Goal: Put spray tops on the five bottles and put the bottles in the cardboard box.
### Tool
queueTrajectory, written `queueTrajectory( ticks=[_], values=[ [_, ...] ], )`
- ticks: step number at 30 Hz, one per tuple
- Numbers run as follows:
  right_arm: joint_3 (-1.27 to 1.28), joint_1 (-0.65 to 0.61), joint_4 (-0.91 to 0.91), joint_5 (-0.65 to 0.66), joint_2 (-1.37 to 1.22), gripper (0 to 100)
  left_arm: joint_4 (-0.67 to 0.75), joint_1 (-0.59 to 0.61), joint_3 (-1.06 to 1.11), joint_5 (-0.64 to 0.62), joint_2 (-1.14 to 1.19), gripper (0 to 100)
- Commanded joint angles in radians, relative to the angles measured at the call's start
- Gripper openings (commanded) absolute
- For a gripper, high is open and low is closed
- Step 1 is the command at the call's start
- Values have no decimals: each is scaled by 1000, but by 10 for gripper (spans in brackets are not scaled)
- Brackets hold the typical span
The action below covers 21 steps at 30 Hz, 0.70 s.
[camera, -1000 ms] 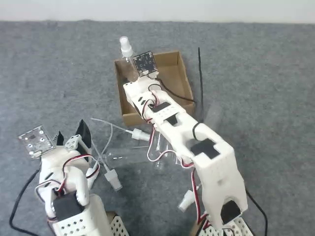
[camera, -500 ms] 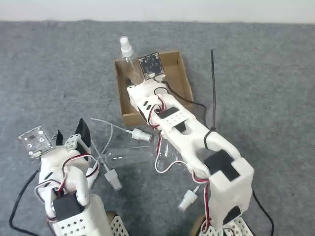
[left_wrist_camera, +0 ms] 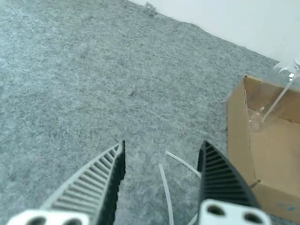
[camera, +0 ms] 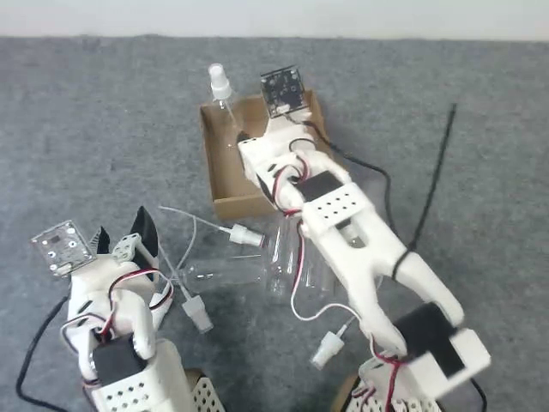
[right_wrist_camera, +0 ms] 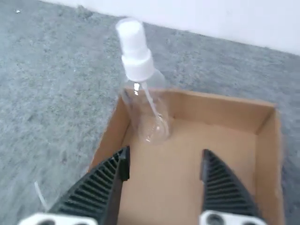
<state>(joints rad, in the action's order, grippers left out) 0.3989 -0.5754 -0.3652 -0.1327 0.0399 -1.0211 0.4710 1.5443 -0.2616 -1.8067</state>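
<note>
Clear plastic bottle with white spray top [right_wrist_camera: 143,105] stands in brown cardboard box [right_wrist_camera: 211,101]. My right jaws spread above box; left jaws spread too. Next, likely: cap a lying clear bottle [camera: 219,268].

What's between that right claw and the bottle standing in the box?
Just a bare stretch of the cardboard box floor, as the right wrist view shows. The right gripper hangs open, apart from the bottle.
</note>
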Motion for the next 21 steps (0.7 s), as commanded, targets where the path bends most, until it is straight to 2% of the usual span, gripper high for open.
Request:
queueTrajectory(
  ticks=[1, 6, 12, 21],
  values=[
    [-9, 19, -139, -2, 142, 224, 34, 0, -10, -11, -18, 238],
    [-9, 19, -315, 2, 223, 226, 34, 0, -10, -11, -18, 238],
    [-9, -4, -570, 170, 351, 227, 49, 0, 1, -11, -18, 238],
    [-9, 12, -866, 169, 458, 227, 49, 0, 1, -11, -18, 238]
  ],
)
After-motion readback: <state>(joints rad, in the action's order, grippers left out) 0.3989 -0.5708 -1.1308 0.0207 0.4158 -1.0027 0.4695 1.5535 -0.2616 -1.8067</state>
